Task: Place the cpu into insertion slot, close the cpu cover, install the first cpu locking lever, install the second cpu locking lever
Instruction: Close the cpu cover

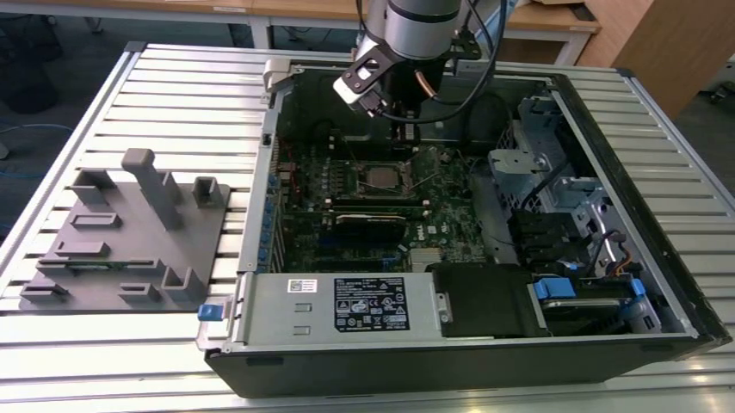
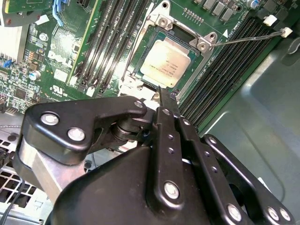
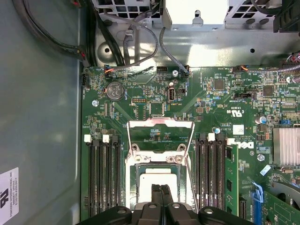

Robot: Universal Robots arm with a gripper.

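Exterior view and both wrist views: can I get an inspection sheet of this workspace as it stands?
Surface: slatted metal table carrying an open computer case.
Job's things: cpu lies in the insertion slot; cpu cover open, flipped back; one locking lever swung out, not latched.
Clutter: grey fixture tray on the exterior view's left.
Grippers: gripper shut, tips at the cpu's edge.
Cables: black cables along the case wall.
Surroundings: wooden desks behind.
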